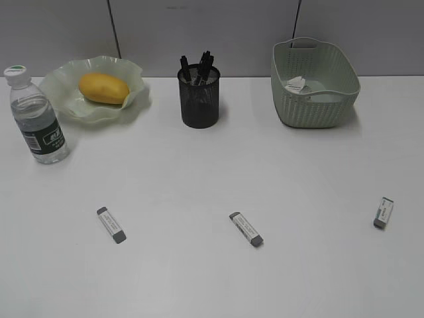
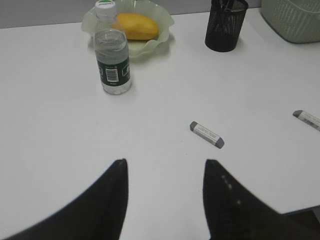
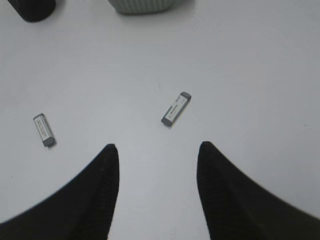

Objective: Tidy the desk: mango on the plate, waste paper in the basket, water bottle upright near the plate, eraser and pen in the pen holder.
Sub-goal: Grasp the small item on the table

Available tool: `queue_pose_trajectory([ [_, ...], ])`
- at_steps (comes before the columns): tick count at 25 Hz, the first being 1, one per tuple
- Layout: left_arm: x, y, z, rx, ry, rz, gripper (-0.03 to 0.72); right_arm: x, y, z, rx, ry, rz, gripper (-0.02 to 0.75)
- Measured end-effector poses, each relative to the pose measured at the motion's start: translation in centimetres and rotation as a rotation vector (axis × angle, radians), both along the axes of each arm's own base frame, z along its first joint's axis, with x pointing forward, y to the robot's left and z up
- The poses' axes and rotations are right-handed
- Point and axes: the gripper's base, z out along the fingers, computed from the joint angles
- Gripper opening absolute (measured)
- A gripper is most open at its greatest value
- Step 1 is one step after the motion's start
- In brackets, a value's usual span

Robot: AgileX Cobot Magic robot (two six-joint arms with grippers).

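- The water bottle stands upright on the desk, just beside the plate. In the left wrist view it lies ahead of the left gripper and a little to its left, well apart from it.
- The mango already rests on the plate, beyond the bottle as the left gripper looks.
- The left gripper hangs above bare tabletop with its jaws apart and nothing between them. The left eraser lies ahead and slightly to its right, near but not touching.
- The pen holder stands far ahead and to the right of the left gripper, with pens upright inside it.
- The middle eraser lies ahead and well to the left of the right gripper.
- The right gripper is likewise spread and empty. The right eraser lies just ahead of the gap between its jaws.
- The basket sits far ahead of the right gripper, with the waste paper inside.
- By my reading, only the erasers remain to be done. The next move calls for lowering a gripper onto its nearest eraser, turning the wrist so the jaws close across the narrow sides, then carrying it to the pen holder.
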Motion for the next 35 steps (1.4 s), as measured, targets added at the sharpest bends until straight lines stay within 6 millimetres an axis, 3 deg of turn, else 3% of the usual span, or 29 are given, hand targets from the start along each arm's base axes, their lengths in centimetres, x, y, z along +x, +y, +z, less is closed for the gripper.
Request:
queue_pose_trajectory([
  [5, 0.0, -0.1, 0.0, -0.007, 0.001, -0.005, 0.376, -4.4, -0.6, 0.0, -0.015, -0.157, -0.016, 0.409],
  [9, 0.0, -0.1, 0.0, -0.01, 0.001, -0.007, 0.376, -6.2, -1.0, -0.2, -0.044, -0.206, -0.029, 0.407],
  [21, 0.3, -0.3, 0.1, -0.026, 0.011, -0.017, 0.376, -6.7, -1.1, -1.1, -0.065, -0.168, -0.029, 0.407],
  [25, 2.5, -0.7, 0.4, -0.046, 0.084, -0.021, 0.381, -6.7, -1.1, -1.1, -0.075, -0.17, -0.023, 0.407],
  [35, 11.3, -2.8, 0.4, -0.069, 0.373, -0.069, 0.382, -6.5, -1.1, -1.3, -0.075, -0.173, -0.023, 0.407],
])
